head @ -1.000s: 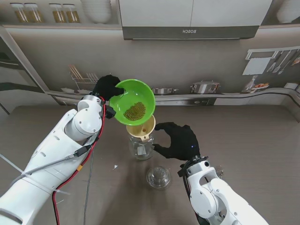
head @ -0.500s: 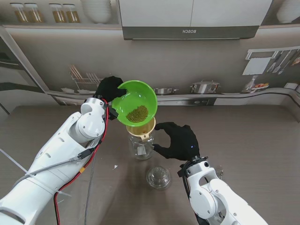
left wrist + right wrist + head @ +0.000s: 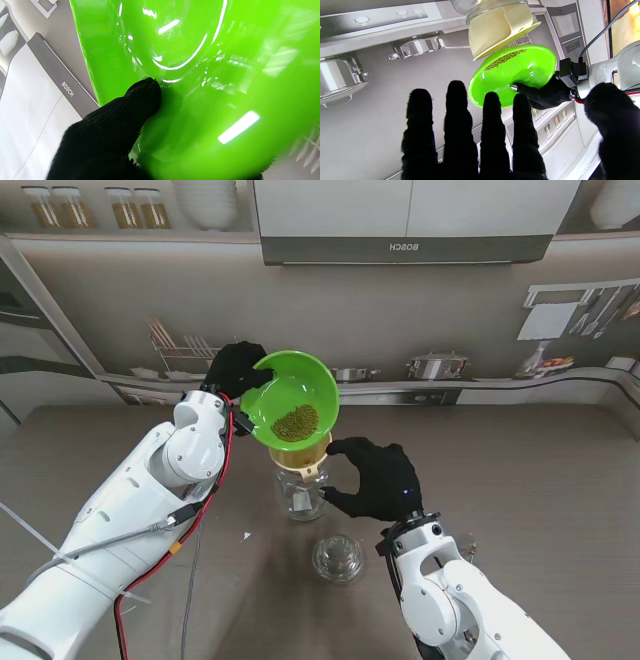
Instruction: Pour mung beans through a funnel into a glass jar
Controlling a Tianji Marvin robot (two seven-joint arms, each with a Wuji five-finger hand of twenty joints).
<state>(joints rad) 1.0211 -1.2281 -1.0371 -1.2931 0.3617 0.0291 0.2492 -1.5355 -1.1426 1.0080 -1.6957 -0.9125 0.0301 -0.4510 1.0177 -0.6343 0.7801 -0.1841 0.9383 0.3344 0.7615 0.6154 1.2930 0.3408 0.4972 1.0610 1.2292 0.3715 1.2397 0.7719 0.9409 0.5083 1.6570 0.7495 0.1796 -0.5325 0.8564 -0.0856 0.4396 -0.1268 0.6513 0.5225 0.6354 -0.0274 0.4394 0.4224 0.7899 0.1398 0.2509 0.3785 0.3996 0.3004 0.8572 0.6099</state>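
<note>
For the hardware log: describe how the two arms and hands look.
Both arms have glossy white rounded shells with black seams at the joints. The left arm carries red and grey cables clipped along its outside, with a small orange connector. The left hand and right hand are five-fingered, each covered by a black knitted glove. No markings are legible on the arms or hands.

3 views: 1 overhead, 2 on the wrists.
Stand view looked down from above the shoulders onto the table (image 3: 560, 470). Left wrist view sat pressed close against the green bowl (image 3: 200, 87). Right wrist view looked along the fingers (image 3: 460, 130), farther back, sharing bowl and funnel (image 3: 495, 27) with the stand view.
</note>
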